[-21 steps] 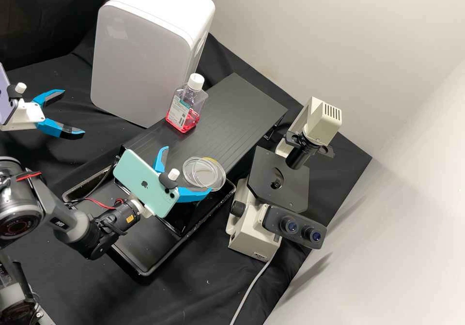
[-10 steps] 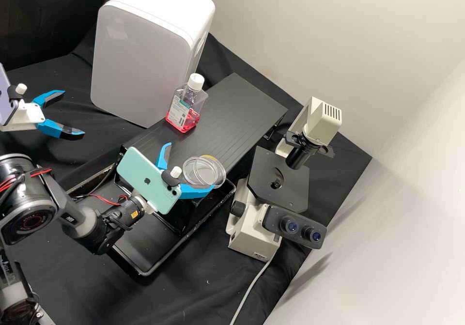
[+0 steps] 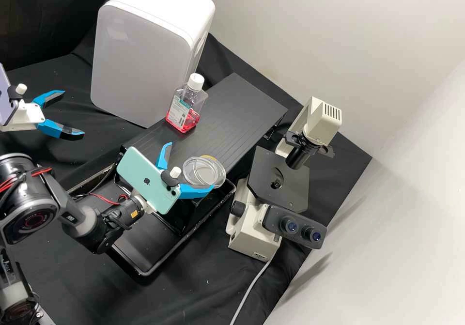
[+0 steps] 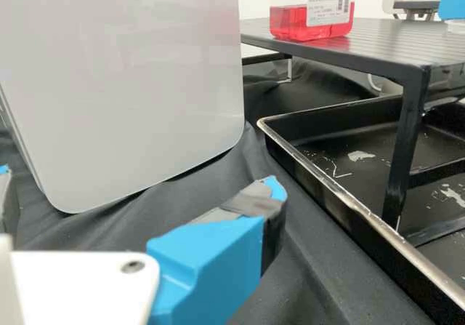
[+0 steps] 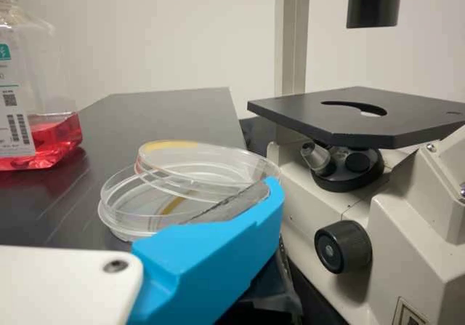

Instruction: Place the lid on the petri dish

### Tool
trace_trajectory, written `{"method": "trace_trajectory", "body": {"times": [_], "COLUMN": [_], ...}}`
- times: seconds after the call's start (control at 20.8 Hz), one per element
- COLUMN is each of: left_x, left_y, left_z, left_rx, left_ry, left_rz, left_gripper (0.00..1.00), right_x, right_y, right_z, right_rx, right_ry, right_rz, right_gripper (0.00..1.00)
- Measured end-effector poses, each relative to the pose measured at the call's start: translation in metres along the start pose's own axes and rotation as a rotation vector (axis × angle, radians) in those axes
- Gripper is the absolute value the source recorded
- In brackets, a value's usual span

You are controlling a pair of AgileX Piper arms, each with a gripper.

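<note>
The black platform (image 3: 227, 116) is your stage. Your right gripper (image 3: 189, 167) is spread wide at the platform's 6 o'clock end, and your left gripper (image 3: 72, 112), spread on nothing, hangs out at 9 o'clock. The bottle (image 3: 186, 107) of red liquid bears a white label; its print is too small to read. At the bottle's 5 o'clock sits the petri dish (image 5: 127, 212), with the lid (image 5: 200, 166) tilted across it, off-centre. Expect light, stiff, slippery plastic that may crack: pinch the lid's rim across its width, gently.
</note>
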Motion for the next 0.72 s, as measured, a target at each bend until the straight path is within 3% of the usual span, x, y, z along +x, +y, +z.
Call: {"method": "trace_trajectory", "body": {"times": [0.14,0.24,0.34,0.53,0.72], "left_x": [0.0,0.0,0.0,0.0,0.001], "left_y": [-0.0006,-0.0006,-0.0003,-0.0003,-0.0006], "left_z": [0.0,0.0,0.0,0.0,0.0], "left_rx": [0.001,0.001,0.0,0.0,0.001], "left_ry": [0.001,0.001,0.0,0.0,0.001], "left_rz": [-0.002,-0.002,-0.001,-0.001,-0.002], "left_gripper": [1.0,1.0,1.0,1.0,1.0], "right_x": [-0.006,-0.011,-0.016,-0.025,-0.025], "right_y": [0.004,0.009,0.019,0.036,0.037], "right_z": [-0.005,-0.006,-0.007,-0.014,-0.019], "right_rx": [-0.014,-0.019,-0.026,-0.007,0.025], "right_ry": [-0.002,-0.02,-0.027,0.0,0.019], "right_rz": [0.008,0.021,0.061,0.133,0.094], "right_gripper": [1.0,1.0,1.0,1.0,1.0]}}
